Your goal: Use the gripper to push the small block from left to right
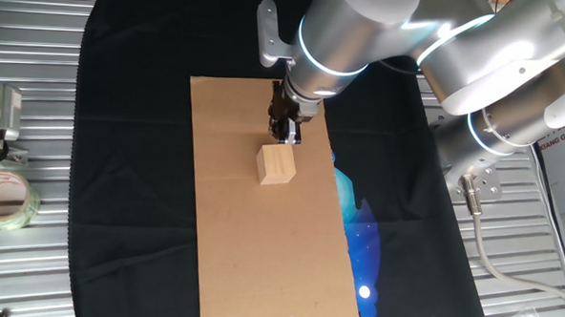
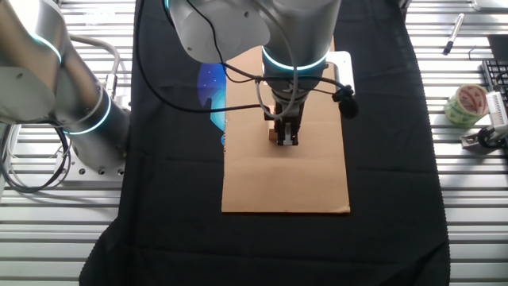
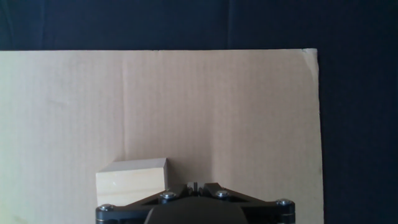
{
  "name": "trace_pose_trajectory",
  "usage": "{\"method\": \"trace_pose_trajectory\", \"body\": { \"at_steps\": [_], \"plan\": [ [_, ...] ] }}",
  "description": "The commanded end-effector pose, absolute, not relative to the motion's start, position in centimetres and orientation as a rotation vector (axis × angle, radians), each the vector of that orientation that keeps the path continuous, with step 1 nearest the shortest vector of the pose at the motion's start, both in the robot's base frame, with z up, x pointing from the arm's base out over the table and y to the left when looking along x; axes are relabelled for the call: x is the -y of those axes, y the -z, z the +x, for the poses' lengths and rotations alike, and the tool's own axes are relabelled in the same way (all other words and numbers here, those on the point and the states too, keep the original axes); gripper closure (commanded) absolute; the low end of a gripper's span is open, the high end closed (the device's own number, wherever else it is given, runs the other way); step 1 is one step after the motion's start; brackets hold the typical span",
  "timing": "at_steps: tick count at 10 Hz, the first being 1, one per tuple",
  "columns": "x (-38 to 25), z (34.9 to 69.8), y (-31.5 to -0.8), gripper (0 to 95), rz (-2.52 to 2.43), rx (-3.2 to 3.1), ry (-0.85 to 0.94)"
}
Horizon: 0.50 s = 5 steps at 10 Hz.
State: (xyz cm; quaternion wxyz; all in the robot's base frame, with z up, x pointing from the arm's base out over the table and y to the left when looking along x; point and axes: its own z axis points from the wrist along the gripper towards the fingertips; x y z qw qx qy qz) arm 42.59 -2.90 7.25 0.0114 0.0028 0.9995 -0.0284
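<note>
In one fixed view, the small block (image 1: 276,164) sits on a long brown cardboard sheet (image 1: 259,253), in its upper half. The gripper (image 1: 286,132) hangs down from a big silver arm (image 1: 350,37) and comes down just behind the block, very close to its top right corner. I cannot tell if they touch. The two fingers look pressed close together with nothing between them. The cardboard lies on a black cloth (image 1: 129,171), and a shiny blue patch (image 1: 361,224) shows on the cloth by the right edge of the cardboard. Far off on the metal table (image 1: 20,262) sit a roll of tape (image 1: 4,198) and a small metal clip (image 1: 7,118). In the other fixed view, the gripper (image 2: 286,140) stands over the middle of the cardboard (image 2: 286,191) and hides the block. A black cable (image 2: 238,75) hangs around the arm. A roll of tape (image 2: 465,105) and a pen (image 2: 452,33) lie far to the right. In the hand view, the block (image 3: 132,182) is at the bottom left, just beside the black gripper body (image 3: 193,208). The wide cardboard (image 3: 186,106) past it is bare, and the fingertips just show at the bottom middle here.
</note>
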Motion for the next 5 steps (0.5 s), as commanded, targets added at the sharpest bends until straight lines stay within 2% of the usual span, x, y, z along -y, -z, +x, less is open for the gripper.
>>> {"method": "trace_pose_trajectory", "body": {
  "at_steps": [1, 5],
  "plan": [
    [2.94, 42.56, -7.26, 95.0, 0.01, -3.116, 0.089],
    [2.94, 42.56, -7.26, 95.0, 0.014, -3.115, 0.087]
  ]
}}
